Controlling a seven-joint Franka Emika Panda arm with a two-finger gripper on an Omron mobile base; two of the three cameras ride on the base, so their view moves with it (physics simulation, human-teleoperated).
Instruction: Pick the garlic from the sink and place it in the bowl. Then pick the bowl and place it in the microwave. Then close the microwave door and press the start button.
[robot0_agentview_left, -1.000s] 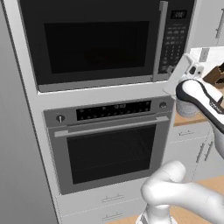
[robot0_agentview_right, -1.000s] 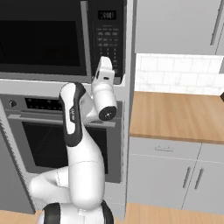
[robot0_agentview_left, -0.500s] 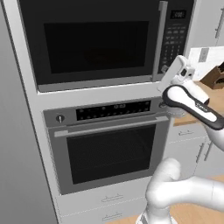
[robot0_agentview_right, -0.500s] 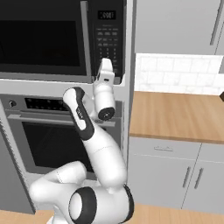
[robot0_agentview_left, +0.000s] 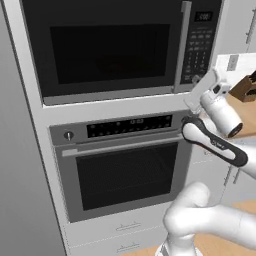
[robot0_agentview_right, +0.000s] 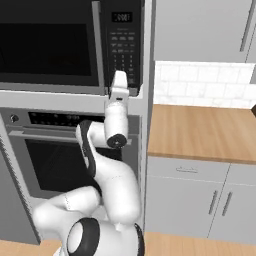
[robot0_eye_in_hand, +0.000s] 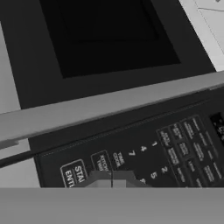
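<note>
Flat, even rendered lighting, no hard shadows or glare. Base views sharp. Hand view soft, keypad lettering blurry.

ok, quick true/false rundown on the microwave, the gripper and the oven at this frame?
1. The microwave door is shut. True.
2. The gripper is down at the oven handle. False: it is up at the bottom of the microwave's keypad panel.
3. The gripper's fingers are closed together. True.
4. The oven door hangs open. False: it is shut.
5. A wooden counter lies to the right of the oven column. True.
</note>
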